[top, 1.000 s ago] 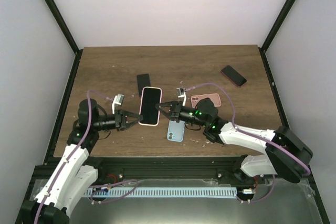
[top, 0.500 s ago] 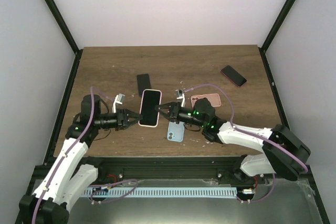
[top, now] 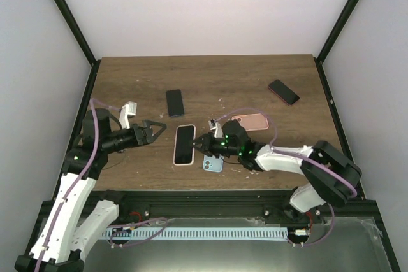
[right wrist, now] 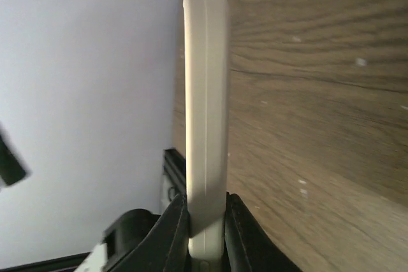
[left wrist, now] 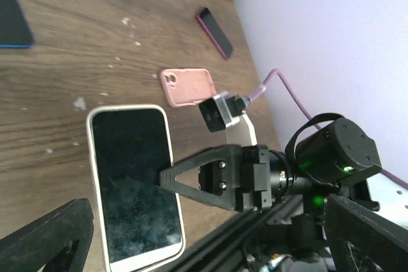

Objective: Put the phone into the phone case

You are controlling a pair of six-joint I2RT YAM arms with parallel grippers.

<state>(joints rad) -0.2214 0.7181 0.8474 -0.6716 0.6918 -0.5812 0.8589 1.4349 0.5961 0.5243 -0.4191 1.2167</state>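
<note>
Black-screened phone (top: 184, 144) in a cream case (right wrist: 205, 93) is held above the counter (top: 223, 81), right fingers (right wrist: 173, 230) pinching its edge; left fingers (left wrist: 48, 237) spread wide.

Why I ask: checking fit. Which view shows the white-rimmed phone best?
Left wrist: the white-rimmed phone is held face up, large, screen and most rim visible. Top external shows it small; right wrist, only one edge.

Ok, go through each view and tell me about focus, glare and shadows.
Top external: sharp and evenly lit, with soft shadows. Left wrist: its own fingers are dark blurs at the bottom, and the phone screen shows smudgy glare. Right wrist: the phone edge fills the middle in soft focus, and the wall beside it is washed out.
</note>
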